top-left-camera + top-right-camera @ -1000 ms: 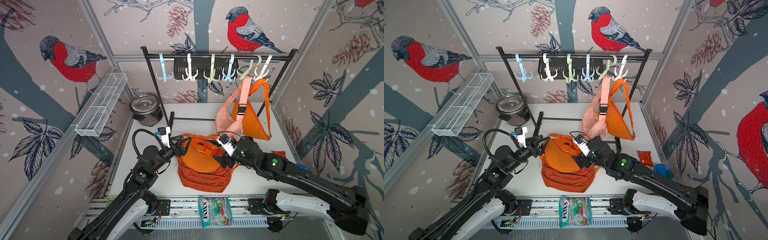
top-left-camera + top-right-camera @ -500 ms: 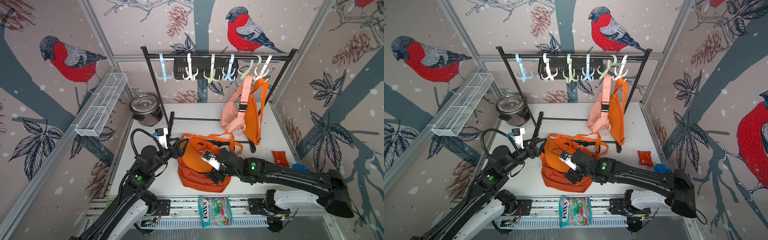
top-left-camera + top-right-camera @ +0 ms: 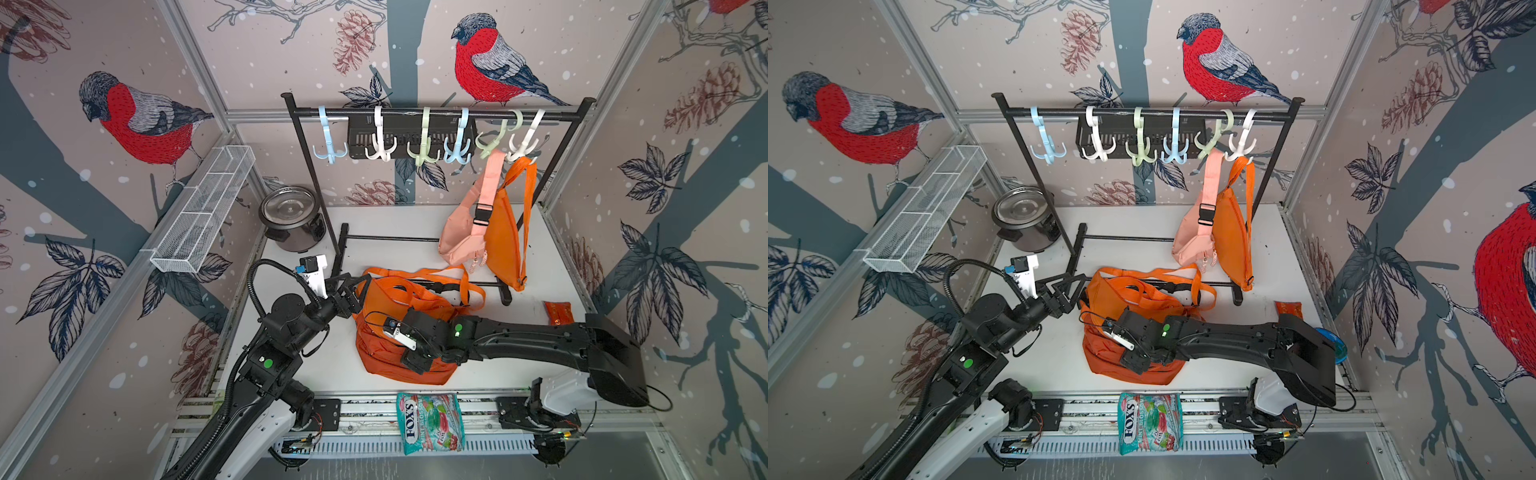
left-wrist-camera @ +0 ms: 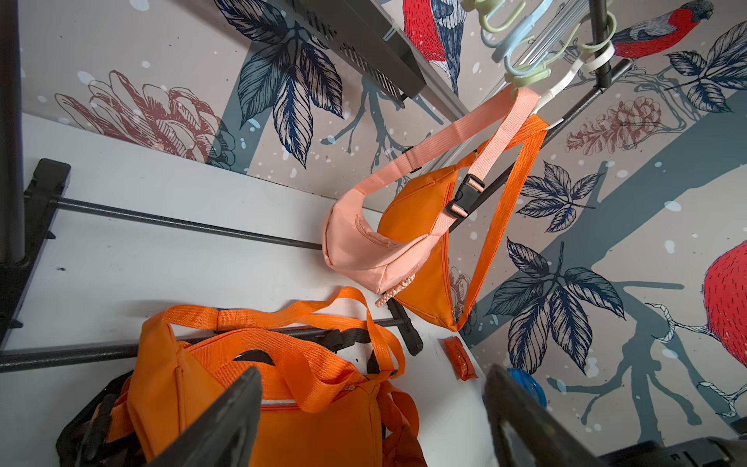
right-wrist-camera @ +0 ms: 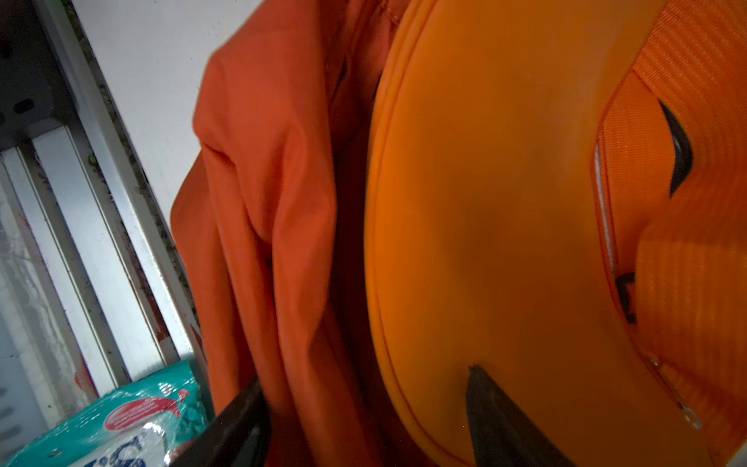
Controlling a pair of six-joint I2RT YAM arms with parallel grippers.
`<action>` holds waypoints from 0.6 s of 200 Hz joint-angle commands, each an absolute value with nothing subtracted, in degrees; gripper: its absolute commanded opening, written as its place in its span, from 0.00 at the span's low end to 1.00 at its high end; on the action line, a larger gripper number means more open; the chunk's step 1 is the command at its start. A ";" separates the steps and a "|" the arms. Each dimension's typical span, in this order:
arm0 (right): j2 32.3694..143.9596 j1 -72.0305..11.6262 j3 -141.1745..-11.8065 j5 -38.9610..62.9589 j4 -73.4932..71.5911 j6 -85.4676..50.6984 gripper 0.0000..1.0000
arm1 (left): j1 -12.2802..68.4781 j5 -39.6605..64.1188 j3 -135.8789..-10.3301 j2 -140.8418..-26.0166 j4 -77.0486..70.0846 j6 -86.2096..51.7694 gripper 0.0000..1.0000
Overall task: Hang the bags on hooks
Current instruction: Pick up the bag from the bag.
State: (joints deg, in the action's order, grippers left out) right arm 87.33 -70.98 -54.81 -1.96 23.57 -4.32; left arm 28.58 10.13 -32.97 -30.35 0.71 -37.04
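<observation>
The orange bag (image 3: 382, 303) lies slumped on the white table (image 3: 328, 370) at the centre of both top views, not yet on any hook. Its long strap (image 3: 419, 274) trails toward the upper right, over the rack's foot bar.

Your rack (image 3: 415, 113) stands across the upper middle. A pink bag (image 3: 461, 237) and an orange pouch (image 3: 505, 245) already hang side by side from the two hooks at its right end. Four hooks to their left are free, the blue hook (image 3: 329, 149) farthest left.

Your left claw (image 3: 355, 289) sits at the bag's upper left corner, jaws wide and holding nothing. Its wrist view looks out between them over the bag's handles, probably placed to catch one.

Your right claw (image 5: 364, 380) reaches in from the right, low over the bag's lower half. Its jaws stand well apart and straddle a soft fold of orange cloth. You cannot see the fold pinched, so the bag looks unheld. This pose probably steadies or gathers the limp cloth.
</observation>
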 commanded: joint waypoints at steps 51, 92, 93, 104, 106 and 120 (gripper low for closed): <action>80.42 -63.20 -55.77 3.86 16.65 -3.97 0.79 | 28.48 6.72 -33.18 -28.68 2.33 -36.29 0.85; 86.88 -61.96 -58.68 1.37 14.94 -6.84 0.74 | 28.47 5.81 -30.91 -27.10 1.93 -38.34 0.85; 87.12 -62.05 -58.83 1.30 15.03 -6.85 0.74 | 28.48 5.81 -30.88 -27.08 1.97 -38.37 0.85; 89.71 -63.27 -60.02 0.32 15.62 -7.12 0.74 | 28.45 5.53 -30.59 -26.43 2.32 -38.47 0.85; 90.12 -63.50 -60.20 0.17 15.68 -7.12 0.74 | 28.47 5.51 -30.52 -26.27 2.36 -38.49 0.85; 92.81 -64.86 -61.13 -0.08 15.73 -7.21 0.74 | 28.48 5.20 -30.24 -25.64 2.66 -38.57 0.85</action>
State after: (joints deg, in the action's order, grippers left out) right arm 89.52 -63.07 -59.53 1.04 16.27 -6.02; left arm 28.53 6.07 -30.63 -26.59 3.09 -37.56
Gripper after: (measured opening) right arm 0.740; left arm 0.851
